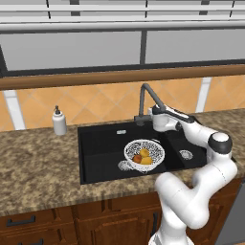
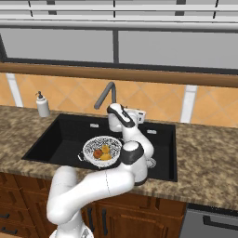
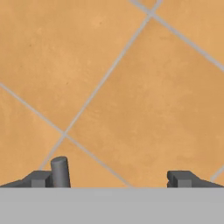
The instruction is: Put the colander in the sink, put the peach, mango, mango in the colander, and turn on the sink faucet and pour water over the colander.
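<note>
The white mesh colander point(image 1: 143, 154) point(image 2: 102, 151) sits in the left basin of the black sink point(image 1: 100, 143) point(image 2: 65, 135). Inside it lie the orange-red peach point(image 1: 137, 158) point(image 2: 97, 153) and two yellow mangoes point(image 1: 144, 152) point(image 1: 146, 161) point(image 2: 106, 149). The dark grey faucet point(image 1: 146, 95) point(image 2: 106, 95) rises behind the sink, with its spout over the basin. My gripper point(image 1: 154, 114) point(image 2: 139, 113) point(image 3: 113, 179) is open, just right of the faucet's base, facing the orange tile wall. In the hand view a short grey rod point(image 3: 60, 171), apparently the lever, stands by my left fingertip point(image 3: 39, 179). No water stream shows.
A white soap dispenser point(image 1: 59, 122) point(image 2: 42, 105) stands on the speckled stone counter point(image 1: 38, 162) point(image 2: 209, 158) left of the sink. The tiled wall and a wooden window ledge point(image 1: 119, 76) are close behind the faucet. My arm arches over the right basin.
</note>
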### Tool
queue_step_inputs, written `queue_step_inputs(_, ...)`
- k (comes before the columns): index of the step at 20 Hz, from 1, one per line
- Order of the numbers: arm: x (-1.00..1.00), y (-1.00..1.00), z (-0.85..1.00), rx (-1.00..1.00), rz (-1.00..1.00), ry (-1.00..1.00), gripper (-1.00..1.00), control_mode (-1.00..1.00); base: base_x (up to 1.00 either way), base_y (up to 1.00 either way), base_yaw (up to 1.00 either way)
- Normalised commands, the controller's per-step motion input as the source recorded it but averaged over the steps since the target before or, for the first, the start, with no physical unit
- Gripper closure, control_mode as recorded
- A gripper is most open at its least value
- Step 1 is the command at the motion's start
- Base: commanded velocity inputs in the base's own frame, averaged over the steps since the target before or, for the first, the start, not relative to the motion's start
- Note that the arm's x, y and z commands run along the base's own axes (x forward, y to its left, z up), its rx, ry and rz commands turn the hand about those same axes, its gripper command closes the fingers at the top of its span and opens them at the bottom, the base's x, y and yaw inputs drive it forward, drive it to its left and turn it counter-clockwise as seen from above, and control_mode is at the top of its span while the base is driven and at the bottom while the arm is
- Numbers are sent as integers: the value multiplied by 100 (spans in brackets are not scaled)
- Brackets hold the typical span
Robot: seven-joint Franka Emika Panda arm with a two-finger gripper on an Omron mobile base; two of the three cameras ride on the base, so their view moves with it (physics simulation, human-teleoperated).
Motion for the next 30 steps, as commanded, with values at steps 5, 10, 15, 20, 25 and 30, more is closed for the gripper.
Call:
queue_step_inputs(5, 0, -64, 0, 0, 0, 0, -100, -100, 0, 0, 0)
queue_step_inputs(10, 0, -62, 0, 0, 0, 0, -100, -100, 0, 0, 0)
queue_step_inputs(15, 0, -61, 0, 0, 0, 0, -100, -100, 0, 0, 0)
queue_step_inputs(20, 0, -60, 0, 1, 0, 0, -100, -100, 0, 0, 0)
queue_step_inputs(25, 0, -53, 0, 1, 0, 0, -100, -100, 0, 0, 0)
queue_step_inputs(30, 0, -36, 0, 0, 0, 0, -100, -100, 0, 0, 0)
